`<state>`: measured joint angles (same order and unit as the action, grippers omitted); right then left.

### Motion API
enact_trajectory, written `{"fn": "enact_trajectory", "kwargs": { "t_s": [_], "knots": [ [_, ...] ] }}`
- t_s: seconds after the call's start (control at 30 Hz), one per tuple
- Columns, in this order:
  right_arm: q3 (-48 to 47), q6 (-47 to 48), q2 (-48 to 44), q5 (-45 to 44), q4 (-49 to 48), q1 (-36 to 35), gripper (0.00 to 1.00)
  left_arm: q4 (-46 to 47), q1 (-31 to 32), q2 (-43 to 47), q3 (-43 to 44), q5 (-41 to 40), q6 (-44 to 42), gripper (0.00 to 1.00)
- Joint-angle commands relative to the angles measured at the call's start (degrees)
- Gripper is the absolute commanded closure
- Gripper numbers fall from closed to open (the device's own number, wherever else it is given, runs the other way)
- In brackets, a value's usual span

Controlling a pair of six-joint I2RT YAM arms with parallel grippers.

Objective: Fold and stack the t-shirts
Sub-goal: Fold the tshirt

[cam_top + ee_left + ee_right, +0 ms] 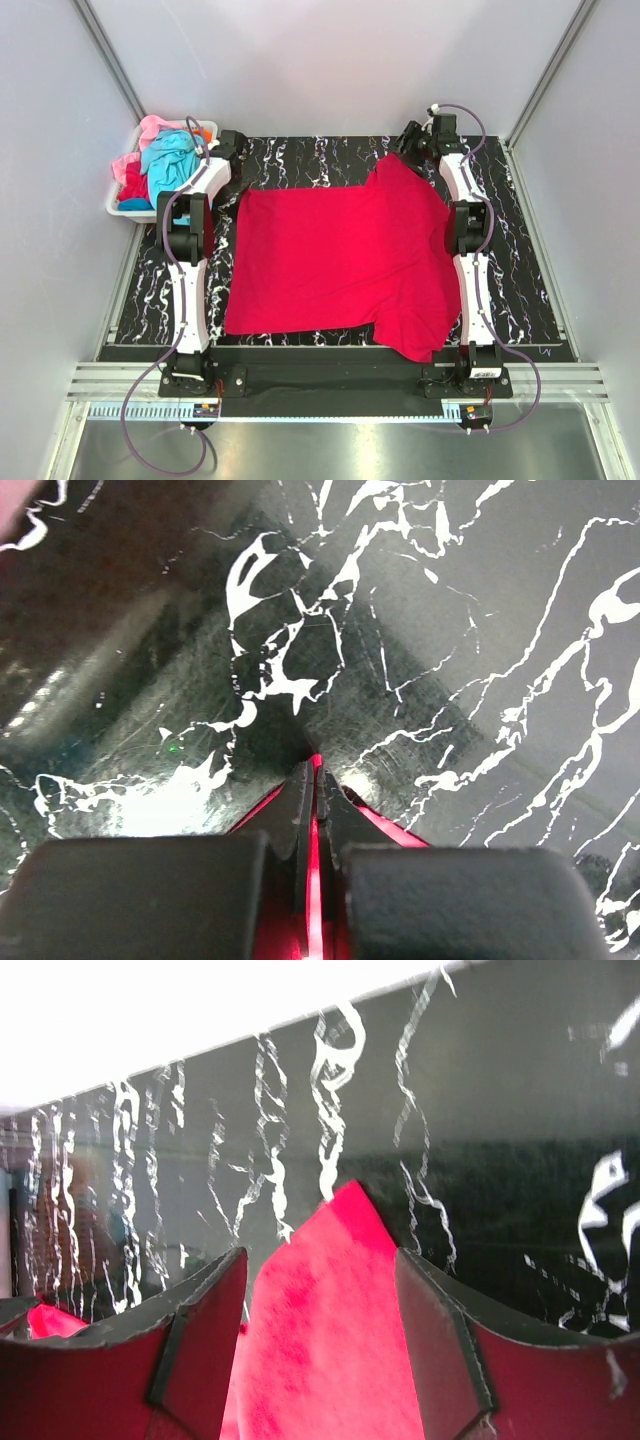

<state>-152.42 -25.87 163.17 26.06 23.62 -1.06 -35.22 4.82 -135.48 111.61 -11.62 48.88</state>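
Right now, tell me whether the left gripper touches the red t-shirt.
Touching. Left wrist view shows the left gripper shut, the red t-shirt pinched in its jaws.

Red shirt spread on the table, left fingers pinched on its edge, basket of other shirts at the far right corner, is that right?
No: the top view shows the basket at the far left corner. The red shirt does lie spread on the table, left fingers pinched on its edge.

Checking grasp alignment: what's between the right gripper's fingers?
A pointed corner of the crimson t-shirt lies in the gap of the open right gripper. The right wrist view shows it.
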Motion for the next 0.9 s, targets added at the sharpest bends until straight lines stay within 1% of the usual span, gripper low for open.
{"fn": "enact_trajectory", "kwargs": {
  "t_s": [0.0, 0.1, 0.27, 0.37, 0.53, 0.63, 0.87],
  "knots": [
    [0.01, 0.82, -1.19, 0.83, -8.84, 0.18, 0.32, -0.11, 0.01, 1.09, -1.22, 3.00, -0.37, 1.00],
    [-0.16, 3.44, -1.98, -1.97, -10.96, -0.08, 0.31, 0.07, 0.01, 1.18, -1.31, 3.27, -0.37, 1.00],
    [-0.60, 8.37, -1.89, -5.40, -10.00, -0.26, 0.31, 0.50, 0.01, 1.62, -1.66, 3.79, 0.07, 1.00],
    [-0.51, 10.04, -1.37, -4.71, -8.41, -0.35, 0.33, 0.77, 0.01, 1.71, -1.75, 4.15, 0.16, 1.00],
    [-0.86, 8.47, -0.49, -1.11, -6.48, -0.26, 0.41, 1.03, 0.01, 2.33, -2.01, 4.15, 0.16, 1.00],
    [-1.74, 6.18, 0.13, 1.09, -4.90, -0.35, 0.41, 1.03, 0.10, 2.94, -2.63, 4.15, 0.33, 1.00],
    [0.37, 3.46, -0.31, 1.54, -3.49, -0.61, 0.41, 1.21, 0.01, 3.91, -3.95, 4.15, 0.34, 1.00]
  ]
}}
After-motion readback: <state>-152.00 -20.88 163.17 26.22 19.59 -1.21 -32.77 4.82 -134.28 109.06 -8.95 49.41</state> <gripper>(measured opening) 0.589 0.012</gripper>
